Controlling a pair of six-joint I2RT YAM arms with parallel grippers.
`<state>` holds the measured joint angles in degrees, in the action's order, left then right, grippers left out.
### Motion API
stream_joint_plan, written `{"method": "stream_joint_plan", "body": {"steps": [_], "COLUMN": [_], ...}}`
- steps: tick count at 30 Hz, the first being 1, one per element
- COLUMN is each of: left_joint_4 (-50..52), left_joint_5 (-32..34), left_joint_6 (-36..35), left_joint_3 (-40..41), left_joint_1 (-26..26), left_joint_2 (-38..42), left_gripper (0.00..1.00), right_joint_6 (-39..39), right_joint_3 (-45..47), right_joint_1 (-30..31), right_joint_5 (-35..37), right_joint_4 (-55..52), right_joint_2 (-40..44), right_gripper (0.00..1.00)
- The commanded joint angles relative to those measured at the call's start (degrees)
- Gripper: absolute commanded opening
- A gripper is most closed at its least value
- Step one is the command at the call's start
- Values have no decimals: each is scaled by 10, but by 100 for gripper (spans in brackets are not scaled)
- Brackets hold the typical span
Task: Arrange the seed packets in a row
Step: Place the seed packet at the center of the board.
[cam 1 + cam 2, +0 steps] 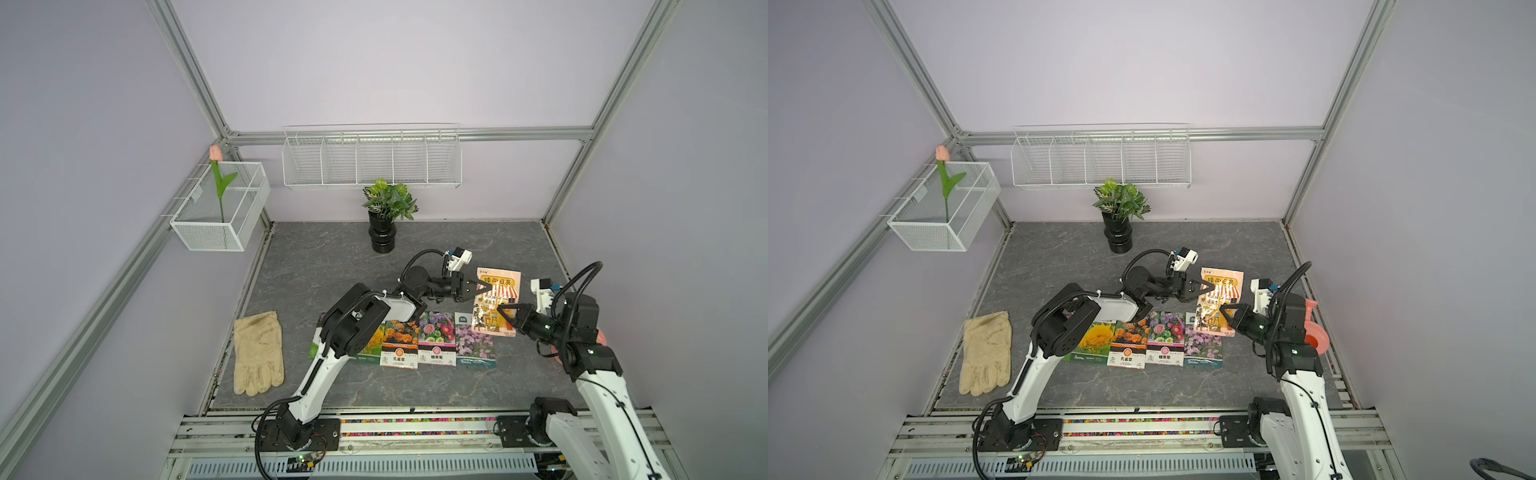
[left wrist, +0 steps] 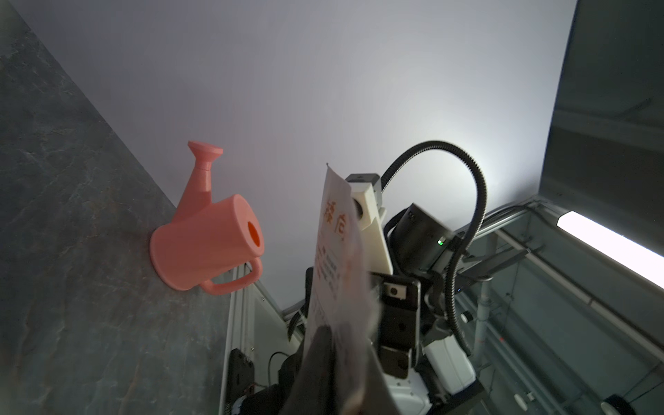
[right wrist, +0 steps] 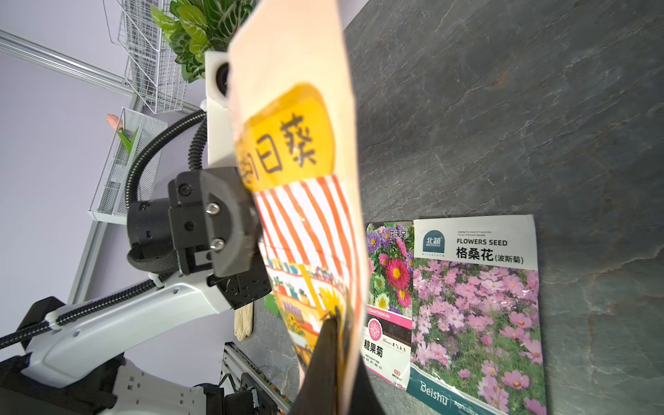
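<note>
Glossy row: orange packet (image 1: 400, 340), mixed pink packet (image 1: 436, 336) and lilac packet (image 1: 476, 345) lie side by side on the desk (image 1: 332, 266), long axes pointing away from the robot.
Right hand (image 1: 503, 311): closed on the beige packet (image 1: 503, 286), just past the lilac packet's far corner.
Beige packet: held off the desk over that corner, long axis nearly parallel to the lilac packet.
Left hand (image 1: 486, 286): closed on this packet's edge, farther from the lilac packet.
Free place: I judge beside the lilac packet, outside the row; right hand is nearer.

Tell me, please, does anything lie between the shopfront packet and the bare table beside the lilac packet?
Nothing visible: the left hand and right hand hold the shopfront packet aloft; the pink watering can stands farther right.
</note>
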<state>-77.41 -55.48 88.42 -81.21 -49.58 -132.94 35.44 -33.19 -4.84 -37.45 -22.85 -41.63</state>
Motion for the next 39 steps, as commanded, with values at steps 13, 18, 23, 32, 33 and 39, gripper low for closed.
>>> {"method": "stream_joint_plan", "body": {"steps": [13, 18, 23, 32, 33, 39], "left_joint_4": [246, 351, 439, 591, 598, 636], "left_joint_5": [84, 176, 260, 325, 330, 334], "left_joint_6": [-121, -144, -152, -161, -157, -156], "left_joint_3": [11, -38, -99, -175, -176, -184], "left_joint_1": [-29, -65, -90, -132, -133, -134], "left_joint_2": [-5, -25, -48, -80, -82, -89], "left_gripper": [0, 0, 0, 0, 0, 0], "right_joint_6": [-66, -85, -85, -74, -71, -37], "right_joint_3": [-65, -78, -51, -19, -13, 23], "right_joint_1": [-40, -40, -41, -42, -43, -44], "right_joint_5": [210, 280, 268, 230, 227, 196], "right_joint_4": [-149, -175, -166, -127, -122, -84], "right_joint_2": [-6, 8, -12, -38, -41, -52], "right_gripper": [82, 92, 93, 94, 94, 94]}}
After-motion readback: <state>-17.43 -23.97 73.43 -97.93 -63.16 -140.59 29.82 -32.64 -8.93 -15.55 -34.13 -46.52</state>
